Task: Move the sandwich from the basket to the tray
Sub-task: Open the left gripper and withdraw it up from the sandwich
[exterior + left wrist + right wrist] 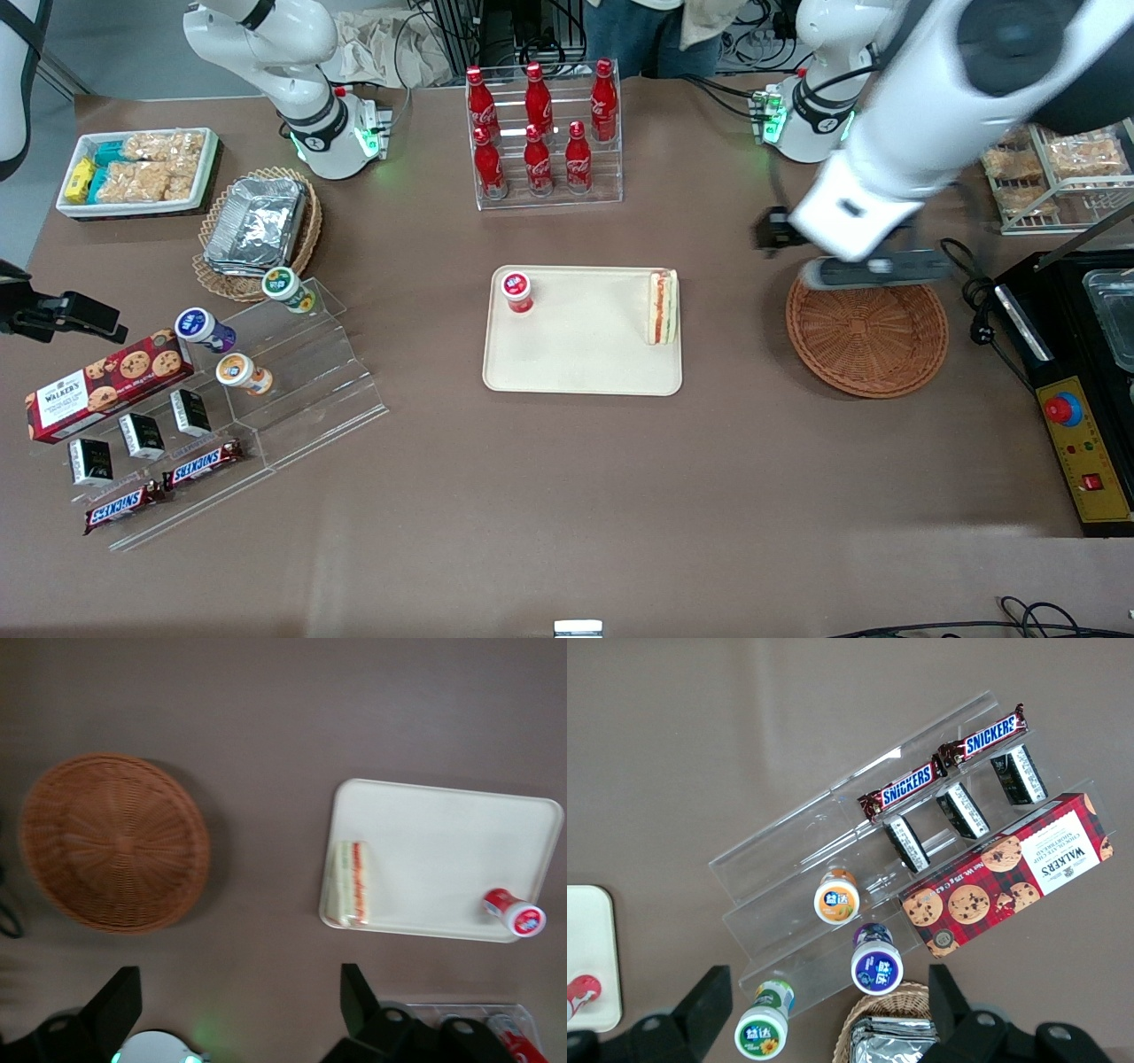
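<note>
Sandwich sat on its edge at the tray's basket-side rim, delivered. Basket was empty. Claw hovered spread, holding nothing (job looked finished), above the basket's edge.

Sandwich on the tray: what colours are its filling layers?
Orange-red and green between white bread on the sandwich, clearest in the front view.
</note>
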`<state>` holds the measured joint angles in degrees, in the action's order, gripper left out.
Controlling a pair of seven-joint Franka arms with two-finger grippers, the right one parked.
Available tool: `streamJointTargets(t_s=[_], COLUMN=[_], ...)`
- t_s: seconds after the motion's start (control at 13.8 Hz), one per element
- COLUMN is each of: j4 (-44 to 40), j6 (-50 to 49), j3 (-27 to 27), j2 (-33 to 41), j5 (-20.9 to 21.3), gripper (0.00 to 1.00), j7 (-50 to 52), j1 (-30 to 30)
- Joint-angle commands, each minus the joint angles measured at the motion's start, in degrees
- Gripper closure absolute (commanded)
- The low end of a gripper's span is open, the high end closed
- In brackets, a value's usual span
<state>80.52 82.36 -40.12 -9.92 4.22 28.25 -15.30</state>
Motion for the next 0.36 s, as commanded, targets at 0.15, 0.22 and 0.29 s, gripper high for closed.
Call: streamJointTargets(t_s=[0.15, 0.22, 0.29], j4=[2.72, 2.63, 2.54], j6=[0.25, 0.25, -0.01], j3=[25.77, 26.93, 27.11], j2=[3.77, 3.77, 4.12], j5=[-4.39, -4.48, -4.48], gripper=[0.00, 0.00, 0.00], j7=[-14.88, -16.64, -18.22], j1=[15.54, 16.17, 16.35])
